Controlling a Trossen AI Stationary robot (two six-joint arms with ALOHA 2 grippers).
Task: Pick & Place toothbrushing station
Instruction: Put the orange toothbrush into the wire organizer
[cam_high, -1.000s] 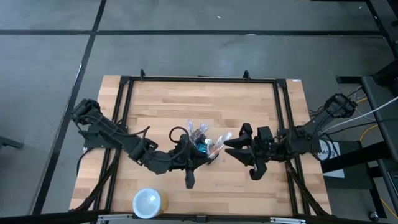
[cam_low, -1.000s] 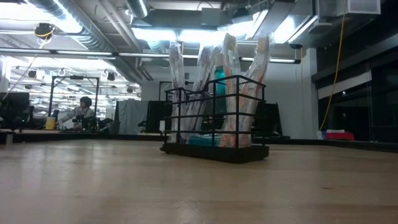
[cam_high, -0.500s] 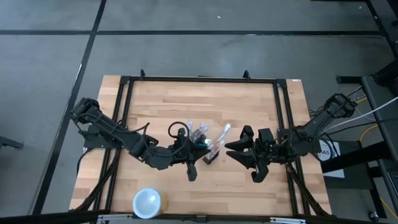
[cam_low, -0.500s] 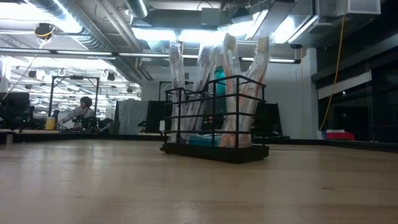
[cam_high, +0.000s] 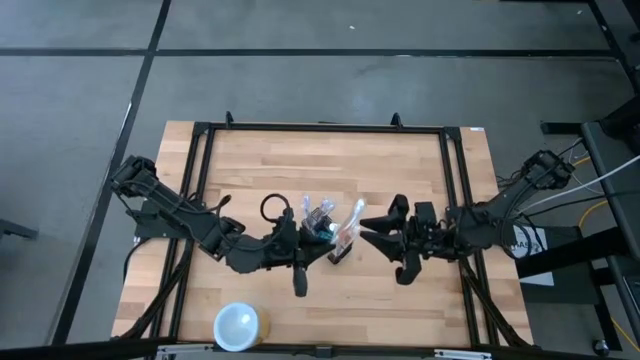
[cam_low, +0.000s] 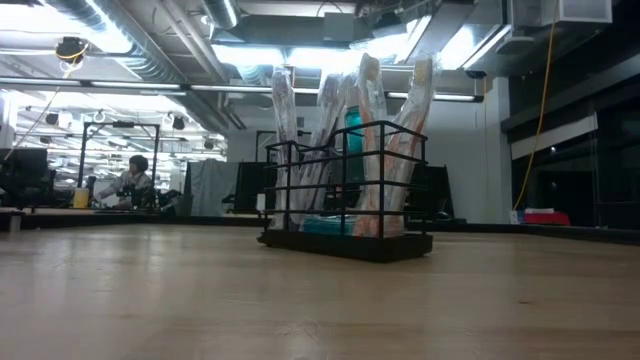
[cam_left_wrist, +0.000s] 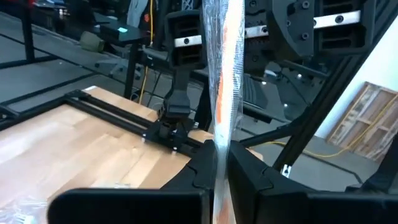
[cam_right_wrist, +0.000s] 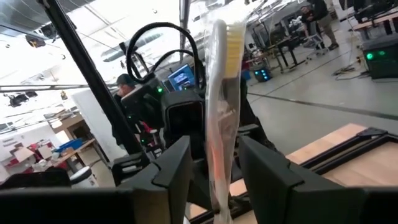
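The desk (cam_high: 400, 170) carries the toothbrushing station (cam_high: 328, 240) near its middle, standing upright with wrapped toothbrushes (cam_low: 362, 120) and a teal item rising from its compartments; a round white cup (cam_high: 238, 326) stands well apart at the near edge on the left side. In the low view the caddy is seen in the same place as half a second and a full second ago, so it has not been shifted.

What has changed is seen in the high view. The left arm has risen a little, and its gripper (cam_high: 299, 262) now lies just beside the caddy's left end. Its fingers (cam_left_wrist: 249, 177) are closed on one wrapped toothbrush (cam_left_wrist: 222, 93), pinched upright between them in the left wrist view. The right gripper (cam_high: 372, 234) has barely moved, and the same wrapped toothbrush (cam_right_wrist: 219, 106) leans toward it. In the right wrist view this toothbrush stands between the right fingers (cam_right_wrist: 273, 180), which are set apart with a gap on either side, so no grip is yet made.

It is judged that a single toothbrush, not the whole caddy, is being handled, and that a closing of the right fingers would be called for next. A wrapper could slip, or the light caddy be tipped.
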